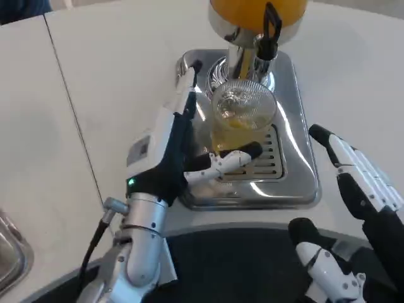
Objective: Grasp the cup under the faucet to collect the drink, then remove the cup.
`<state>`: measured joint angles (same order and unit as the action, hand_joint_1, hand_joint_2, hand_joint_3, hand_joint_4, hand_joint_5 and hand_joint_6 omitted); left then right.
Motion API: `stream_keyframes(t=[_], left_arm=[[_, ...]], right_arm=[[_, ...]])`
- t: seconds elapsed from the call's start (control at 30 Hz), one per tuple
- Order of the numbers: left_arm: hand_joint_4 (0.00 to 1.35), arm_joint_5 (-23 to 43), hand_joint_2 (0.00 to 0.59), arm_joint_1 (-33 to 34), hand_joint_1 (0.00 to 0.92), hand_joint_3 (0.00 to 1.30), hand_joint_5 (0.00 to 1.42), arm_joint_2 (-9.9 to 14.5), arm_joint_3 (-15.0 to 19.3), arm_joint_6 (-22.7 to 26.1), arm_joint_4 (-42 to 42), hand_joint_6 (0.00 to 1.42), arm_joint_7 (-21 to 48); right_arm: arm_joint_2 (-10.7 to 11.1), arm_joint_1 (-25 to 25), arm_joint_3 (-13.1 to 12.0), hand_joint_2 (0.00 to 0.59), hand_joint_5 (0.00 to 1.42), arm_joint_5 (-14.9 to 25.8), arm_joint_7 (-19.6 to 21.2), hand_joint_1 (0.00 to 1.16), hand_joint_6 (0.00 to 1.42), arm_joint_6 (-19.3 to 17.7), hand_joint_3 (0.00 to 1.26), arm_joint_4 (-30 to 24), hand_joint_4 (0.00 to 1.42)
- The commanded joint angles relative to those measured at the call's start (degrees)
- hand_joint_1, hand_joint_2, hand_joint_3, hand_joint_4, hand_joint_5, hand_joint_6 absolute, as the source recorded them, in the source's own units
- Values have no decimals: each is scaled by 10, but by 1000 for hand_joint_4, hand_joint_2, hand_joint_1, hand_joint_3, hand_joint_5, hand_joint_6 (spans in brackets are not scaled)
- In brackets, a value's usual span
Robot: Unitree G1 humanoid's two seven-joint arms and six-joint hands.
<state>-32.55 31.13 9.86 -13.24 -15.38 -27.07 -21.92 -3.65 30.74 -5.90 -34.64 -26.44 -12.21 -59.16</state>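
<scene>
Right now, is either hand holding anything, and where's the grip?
The left hand is not holding the cup yet; it is open around its lower side wall, fingers up the cup's left, thumb across the front. The right hand holds nothing, fingers apart.

Clear cup (243, 113) holds yellow drink; silver tray (297, 158), white table (113, 69).

head view | from robot's head, looking steeply down | table (113, 76) close

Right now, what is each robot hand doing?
Left robot hand: around the cup on the dispenser tray, not yet holding it.
Right robot hand: open, holding nothing.
</scene>
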Motion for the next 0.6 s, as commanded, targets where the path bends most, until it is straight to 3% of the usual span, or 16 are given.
stream_keyframes(t=[0.03, 0.6], left_arm=[[0, -4, 38, 14, 410, 0, 149, -6, -11, -12, -20, 162, -10], [0, -25, 50, 35, 454, 0, 258, -37, -29, 2, -64, 248, -78]], right_arm=[[-11, -5, -1, 476, 0, -5, -14, 215, 0, 2, 0, -8, 0], [-34, -26, -11, 476, 0, -4, -44, 216, 0, 26, 0, -8, 0]])
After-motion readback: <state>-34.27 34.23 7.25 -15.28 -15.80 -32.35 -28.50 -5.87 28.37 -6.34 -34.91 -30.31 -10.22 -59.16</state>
